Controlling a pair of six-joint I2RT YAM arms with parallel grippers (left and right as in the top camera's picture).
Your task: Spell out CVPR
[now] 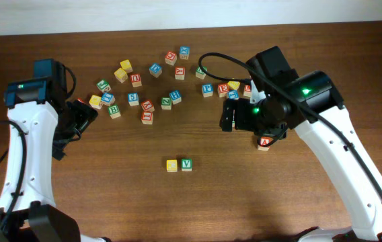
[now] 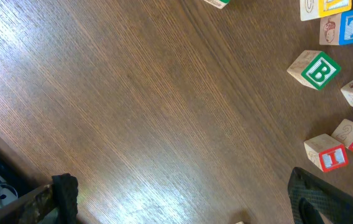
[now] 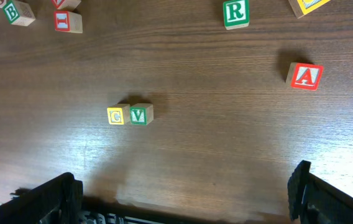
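A yellow C block (image 1: 171,165) and a green V block (image 1: 187,164) stand side by side, with a small gap between them, at the table's front middle; the right wrist view shows the C block (image 3: 118,115) and V block (image 3: 142,114) too. A green R block (image 3: 235,12) lies farther off. A blue P block (image 1: 207,88) sits among the scattered letters. My right gripper (image 1: 228,117) hovers open above bare wood, its fingers (image 3: 306,190) wide apart with nothing between them. My left gripper (image 1: 83,115) is open at the left, beside the pile, its fingers (image 2: 63,196) over bare table.
Several loose letter blocks spread across the back middle (image 1: 147,87). A red A block (image 1: 265,142) lies under the right arm and shows as the A block (image 3: 306,75) too. A green B block (image 2: 316,70) and red I block (image 2: 333,158) sit right of the left gripper.
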